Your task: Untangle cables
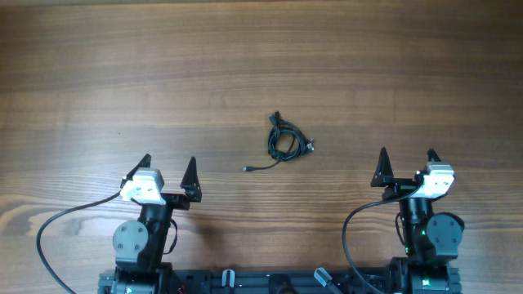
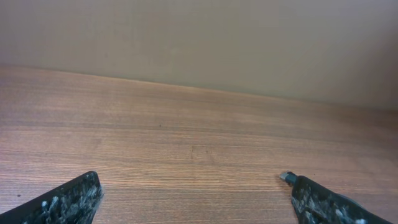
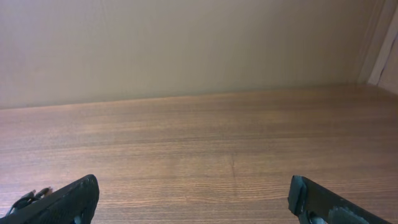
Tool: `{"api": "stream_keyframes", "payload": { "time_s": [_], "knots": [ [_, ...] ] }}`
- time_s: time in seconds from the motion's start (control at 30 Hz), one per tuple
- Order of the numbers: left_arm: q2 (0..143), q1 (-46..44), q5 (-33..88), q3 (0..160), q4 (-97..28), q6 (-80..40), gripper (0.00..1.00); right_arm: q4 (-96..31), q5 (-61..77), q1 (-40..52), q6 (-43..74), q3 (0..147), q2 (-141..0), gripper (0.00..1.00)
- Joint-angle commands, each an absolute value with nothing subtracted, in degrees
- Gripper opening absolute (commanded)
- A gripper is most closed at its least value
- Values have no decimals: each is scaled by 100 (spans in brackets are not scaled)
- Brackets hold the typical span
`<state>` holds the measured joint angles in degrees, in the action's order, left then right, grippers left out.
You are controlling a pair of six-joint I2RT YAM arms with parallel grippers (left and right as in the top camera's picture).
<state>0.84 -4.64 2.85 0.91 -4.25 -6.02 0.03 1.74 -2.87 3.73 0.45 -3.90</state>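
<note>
A small tangled bundle of black cables [image 1: 284,139] lies on the wooden table near the middle, with one loose end and plug [image 1: 249,168] trailing to the lower left. That plug tip [image 2: 285,177] peeks past the right finger in the left wrist view. A bit of the bundle [image 3: 28,199] shows at the lower left edge of the right wrist view. My left gripper [image 1: 170,169] is open and empty, left of and nearer than the bundle. My right gripper [image 1: 406,162] is open and empty, to the bundle's right.
The wooden table [image 1: 261,73] spreads wide on all sides. A beige wall [image 2: 199,43] rises behind its far edge. Each arm's own black cable [image 1: 49,237] loops beside its base near the front edge.
</note>
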Motion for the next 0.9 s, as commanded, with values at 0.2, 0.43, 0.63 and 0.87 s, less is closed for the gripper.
{"api": "stream_keyframes", "payload": {
  "time_s": [0.2, 0.43, 0.63, 0.87],
  "knots": [
    [54, -423, 270, 38, -410, -471, 100, 14, 268, -259, 303, 30, -436, 100],
    [54, -423, 270, 38, -416, -471, 100, 14, 268, -259, 303, 30, -436, 100],
    [54, -423, 270, 38, -292, -471, 100, 16, 268, -259, 303, 30, -436, 100],
    [54, -423, 423, 38, 725, -515, 100, 16, 268, -259, 303, 30, -436, 100]
  ]
}}
